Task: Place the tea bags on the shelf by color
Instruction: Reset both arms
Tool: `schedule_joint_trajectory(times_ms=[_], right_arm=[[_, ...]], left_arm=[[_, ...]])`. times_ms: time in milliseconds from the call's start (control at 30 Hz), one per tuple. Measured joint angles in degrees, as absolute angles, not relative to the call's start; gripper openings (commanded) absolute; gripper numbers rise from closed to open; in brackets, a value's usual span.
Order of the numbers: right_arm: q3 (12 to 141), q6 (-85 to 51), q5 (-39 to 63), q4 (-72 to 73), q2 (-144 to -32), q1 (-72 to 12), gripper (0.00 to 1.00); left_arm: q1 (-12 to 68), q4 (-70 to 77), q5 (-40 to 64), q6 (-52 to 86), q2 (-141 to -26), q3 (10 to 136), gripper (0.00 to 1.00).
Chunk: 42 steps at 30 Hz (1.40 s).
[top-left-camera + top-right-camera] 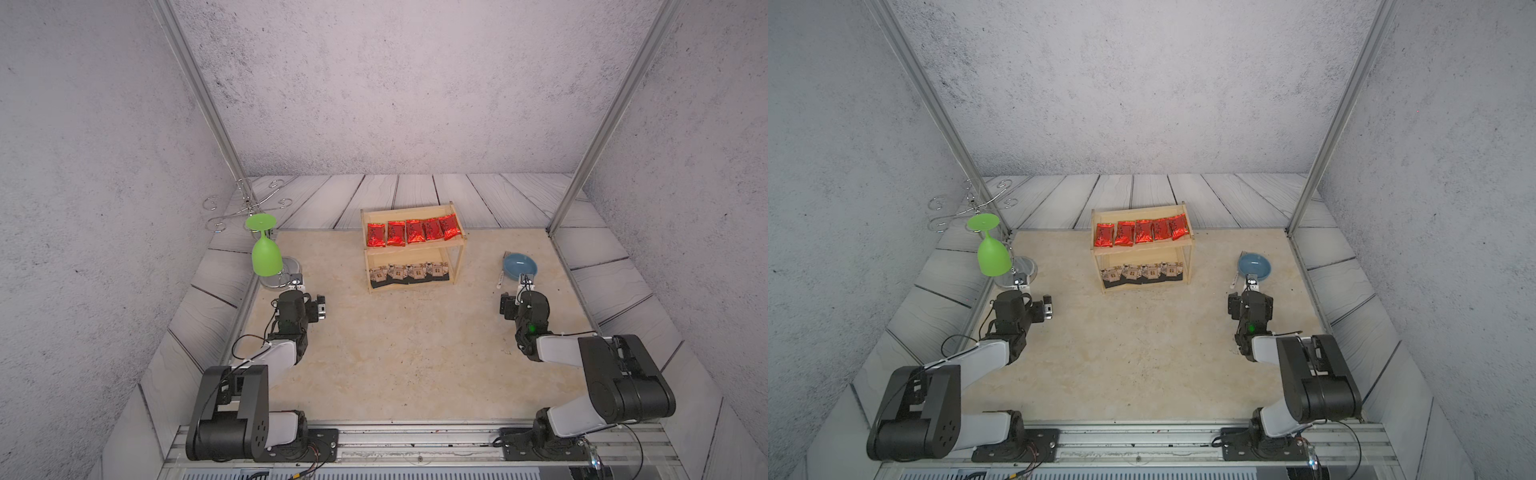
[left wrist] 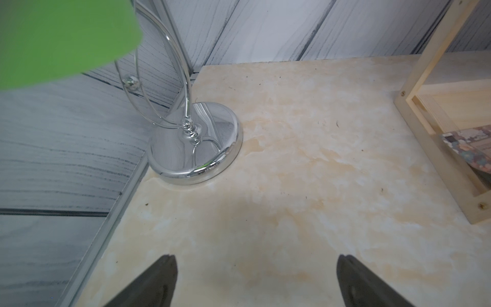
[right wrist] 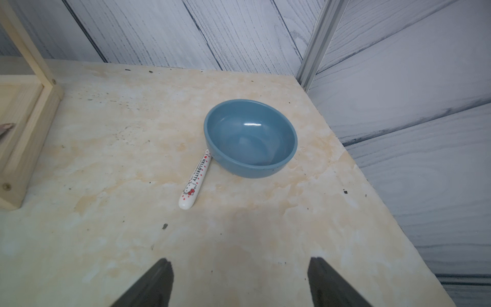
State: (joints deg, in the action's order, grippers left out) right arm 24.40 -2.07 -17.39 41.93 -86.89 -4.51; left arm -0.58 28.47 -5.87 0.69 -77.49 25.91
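By my reckoning the sorting is done. In both top views the shelf [image 1: 415, 248] stands at the back middle of the bench [image 1: 395, 353]. Its upper board carries the five red sachets [image 1: 415, 231] in one row, side by side and partly overlapping. Its lower board carries the four black packets [image 1: 409, 272], also in one row, leaning with their patterned labels facing forward. So each colour has its own tier and none is mixed with the other. I can find no tea bag lying loose on the bench, and none in the blue bowl [image 1: 519, 266], which looks empty from my right wrist. My left pincer [image 2: 255, 257] is released, its jaws standing wide apart over bare bench with nothing between them, near the chrome stand [image 2: 196, 148] from which the green goblet [image 1: 264, 257] hangs upside down. My right pincer [image 3: 240, 260] is likewise released and empty, low over the bench just short of the bowl and the white-handled utensil [image 3: 195, 183] lying against it. Both arms are drawn well away from the shelf, one to each side. I judge nothing is left to place. The most I might do is straighten the rightmost red sachet, which sits a little askew at the end of its row.
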Motion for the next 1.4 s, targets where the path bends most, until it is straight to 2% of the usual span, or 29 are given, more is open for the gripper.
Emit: schedule_joint_trajectory(times_ms=[133, 233, 367, 600, 667, 1400], right_arm=[[25.0, -3.2, -15.0, 41.8, -87.9, -3.0, 0.8], [25.2, -3.9, -14.2, 41.8, -87.9, -2.5, 0.75], [25.4, -4.1, -13.5, 41.8, -87.9, -2.4, 0.7], [26.1, -4.4, -12.4, 41.3, -87.9, -2.4, 0.94], [26.1, -4.4, -12.1, 41.1, -87.9, -2.3, 0.98], [26.1, -4.3, -11.2, 40.9, -87.9, -2.3, 0.99]], left_arm=[[-1.8, 33.5, -1.5, 0.9, -82.0, 26.7, 0.96], [-1.8, 38.5, 0.7, 0.9, -86.0, 26.2, 0.99], [-1.8, 40.1, 1.9, 1.0, -88.6, 26.0, 0.99], [-1.8, 40.9, 2.4, 1.0, -88.5, 26.5, 0.98], [-1.8, 40.9, 2.4, 1.0, -88.5, 26.5, 0.98], [-1.8, 40.5, 2.4, 1.1, -88.5, 26.6, 0.98]])
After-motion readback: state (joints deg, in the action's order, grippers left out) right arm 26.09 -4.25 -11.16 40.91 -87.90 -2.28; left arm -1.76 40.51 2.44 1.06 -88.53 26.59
